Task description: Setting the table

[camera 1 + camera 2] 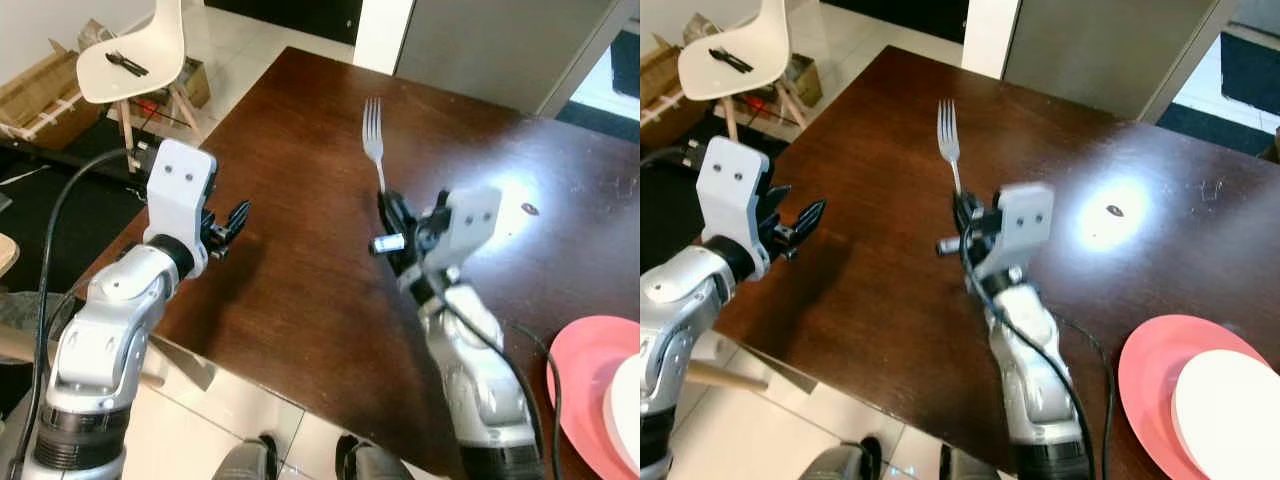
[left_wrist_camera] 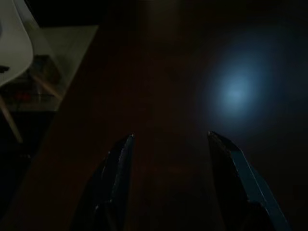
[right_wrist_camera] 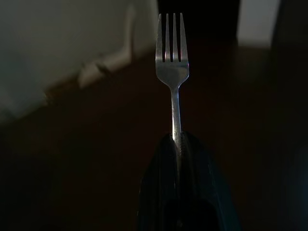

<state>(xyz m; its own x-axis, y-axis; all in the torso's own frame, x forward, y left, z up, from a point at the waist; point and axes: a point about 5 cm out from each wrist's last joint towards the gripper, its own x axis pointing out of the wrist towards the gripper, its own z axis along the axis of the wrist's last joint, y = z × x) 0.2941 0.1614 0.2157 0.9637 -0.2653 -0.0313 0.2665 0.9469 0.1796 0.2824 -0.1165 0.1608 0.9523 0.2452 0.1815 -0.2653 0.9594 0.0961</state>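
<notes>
Left eye view has the right gripper (image 1: 392,215) clamped on a fork (image 1: 373,141) over the dark table (image 1: 300,290), tines pointing away, the pink plate (image 1: 580,380) off to its right; left wrist view shows the left gripper (image 2: 168,163) spread and empty; right wrist view shows the fork's handle pinched, its long axis in line with the fingers (image 3: 159,192).

The right gripper (image 1: 392,212) is over the middle of the table (image 1: 300,290), pinching the handle of a fork (image 1: 374,143) whose tines point toward the table's far edge. The left gripper (image 1: 232,222) hovers above the table just inside its left edge, fingers spread. A plate (image 1: 1160,385) lies at the near right corner, with a second plate (image 1: 1230,410) on it. Beyond the table's far left corner stands a chair (image 1: 135,60) with a utensil (image 1: 127,65) on its seat, and a cardboard box (image 1: 40,95) sits left of it.
</notes>
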